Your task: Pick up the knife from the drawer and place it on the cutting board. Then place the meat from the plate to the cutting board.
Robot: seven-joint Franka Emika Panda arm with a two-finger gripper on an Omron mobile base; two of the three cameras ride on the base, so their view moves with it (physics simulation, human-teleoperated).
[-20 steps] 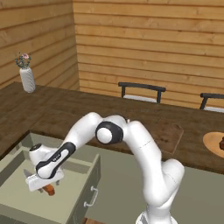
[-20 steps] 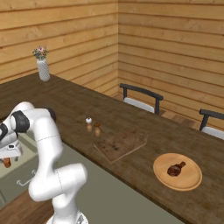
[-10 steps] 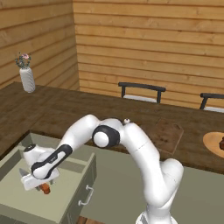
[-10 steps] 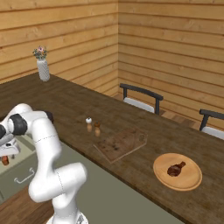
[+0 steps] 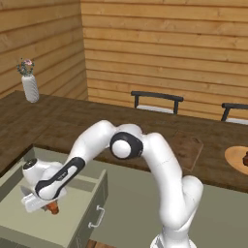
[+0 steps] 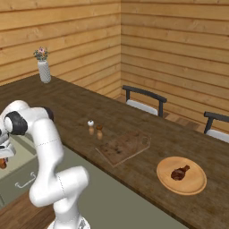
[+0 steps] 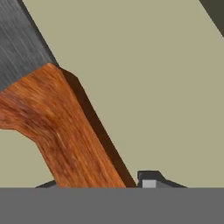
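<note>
Two materials meet in the knife (image 7: 52, 127): a brushed grey blade running off the upper left of the hand view, and a chunky orange-red handle with wood grain that angles down between the fingertips (image 7: 149, 179) of the gripper (image 7: 94, 183). One dark tip shows just right of the handle and a sliver of the other at its left, so the gripper stands narrowly around the handle; whether the pads press on it I cannot tell. In the left base view the hand hangs low inside the drawer (image 5: 72, 220), a shallow pale grey-green box pulled out from under the surface, with a small silver bar handle on its front; a bit of orange handle peeks out beneath the hand.

On the dark wooden surface (image 6: 71, 100) lies the cutting board (image 6: 123, 147), thin, flat, rectangular and nearly the same brown as the top. Two small shakers (image 6: 95, 129) stand just beside its left corner. Farther right sits the plate (image 6: 197, 181), a round tan disc, with the meat (image 6: 180, 172), a small dark reddish-brown lump, on it. A white vase (image 6: 44, 70) with flowers stands at the far end. Horizontal plank walls close the room, and dark chairs (image 6: 143, 99) stand along the far side.
</note>
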